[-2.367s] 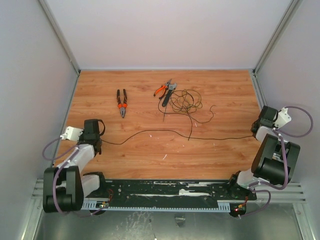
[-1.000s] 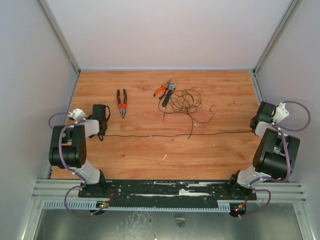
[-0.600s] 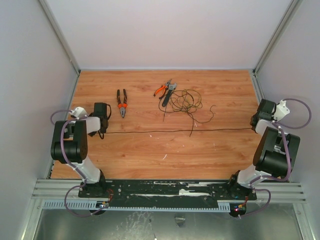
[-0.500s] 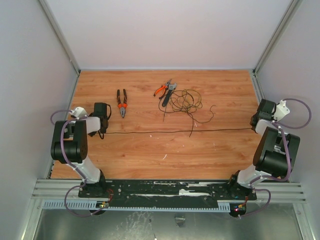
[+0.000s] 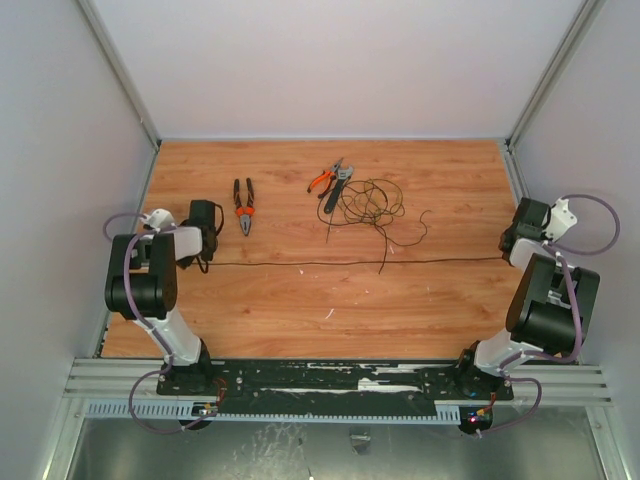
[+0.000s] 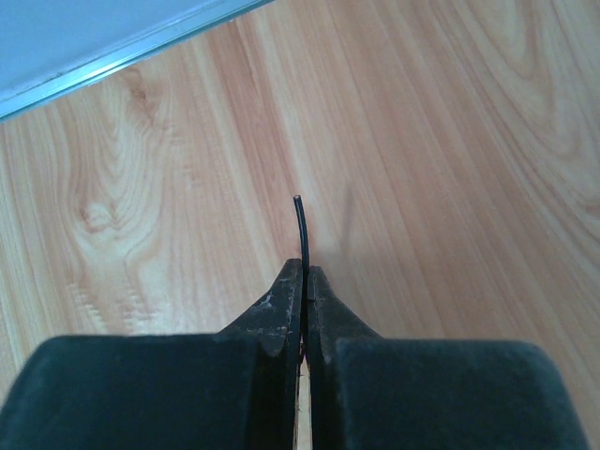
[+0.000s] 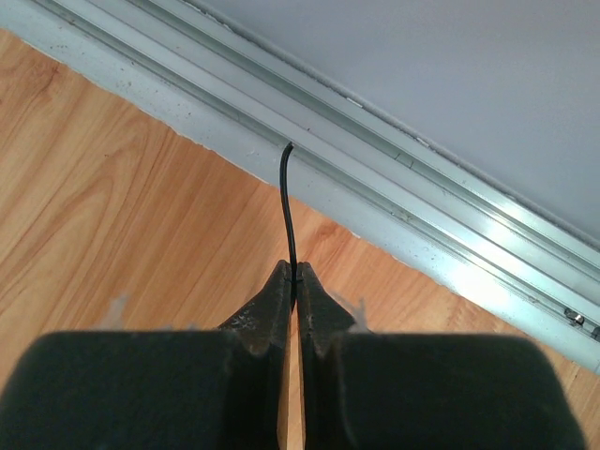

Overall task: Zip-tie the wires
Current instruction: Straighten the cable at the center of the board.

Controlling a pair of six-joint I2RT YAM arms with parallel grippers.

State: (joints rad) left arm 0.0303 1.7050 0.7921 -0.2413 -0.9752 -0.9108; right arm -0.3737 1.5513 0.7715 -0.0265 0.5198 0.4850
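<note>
The wires lie as a loose tangle of loops (image 5: 370, 205) at the back middle of the table. One long strand (image 5: 350, 263) runs taut and straight across the table between both grippers. My left gripper (image 5: 203, 260) is shut on its left end, and a short stub (image 6: 301, 230) sticks out past the tips (image 6: 305, 272). My right gripper (image 5: 508, 256) is shut on the right end, where a stub (image 7: 287, 206) rises beyond its tips (image 7: 292, 272). The zip tie (image 5: 330, 222) lies as a thin straight strip just left of the loops.
Black-and-orange pliers (image 5: 244, 205) lie at the back left. Orange-handled cutters (image 5: 325, 178) lie beside the loops. The right gripper is close to the metal rail (image 7: 422, 187) at the right wall. The left gripper is near the left wall's edge (image 6: 94, 66).
The left arm has swung up and toward the back, drawing the sagging strand into a straight taut line. The right gripper has crept slightly toward the back. Both grips stay shut.
</note>
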